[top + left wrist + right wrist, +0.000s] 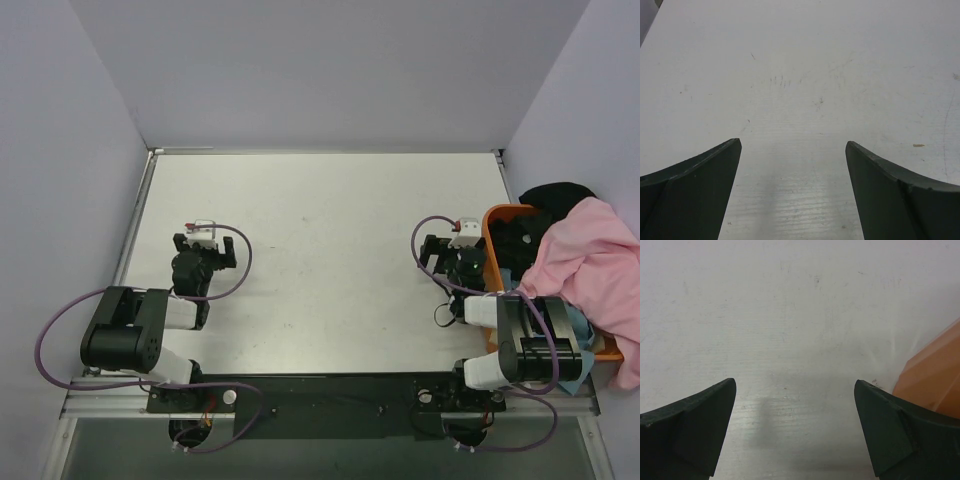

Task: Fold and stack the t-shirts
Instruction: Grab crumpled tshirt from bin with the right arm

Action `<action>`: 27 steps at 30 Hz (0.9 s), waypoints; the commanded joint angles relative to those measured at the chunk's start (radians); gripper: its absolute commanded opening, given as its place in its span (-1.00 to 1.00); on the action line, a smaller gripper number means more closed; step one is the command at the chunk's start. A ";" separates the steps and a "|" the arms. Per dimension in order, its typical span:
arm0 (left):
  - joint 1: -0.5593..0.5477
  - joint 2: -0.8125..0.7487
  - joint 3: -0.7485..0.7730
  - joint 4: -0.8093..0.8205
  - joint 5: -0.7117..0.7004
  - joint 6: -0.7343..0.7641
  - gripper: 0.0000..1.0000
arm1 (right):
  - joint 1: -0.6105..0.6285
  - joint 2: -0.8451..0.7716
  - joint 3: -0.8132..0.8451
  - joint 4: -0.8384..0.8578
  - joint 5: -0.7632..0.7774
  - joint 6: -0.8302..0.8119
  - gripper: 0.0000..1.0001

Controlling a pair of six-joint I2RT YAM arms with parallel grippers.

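The t-shirts lie heaped in an orange tub (497, 232) at the table's right edge: a large light pink one (590, 265) on top, a black one (545, 205) behind it, and a light blue one (577, 378) showing at the near end. My right gripper (440, 247) is open and empty just left of the tub, whose corner shows in the right wrist view (936, 375). My left gripper (203, 241) is open and empty over bare table at the left. In both wrist views the fingers (695, 190) (690, 430) stand wide apart above the white table.
White tabletop (330, 260) with walls on the left, back and right. The tub overhangs the right edge. Purple cables loop beside both arms. A black mounting rail (330, 395) runs along the near edge.
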 commanded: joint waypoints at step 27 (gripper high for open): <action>-0.047 -0.307 0.847 -1.583 0.318 0.187 0.94 | 0.053 -0.383 1.130 -1.714 0.328 0.289 0.79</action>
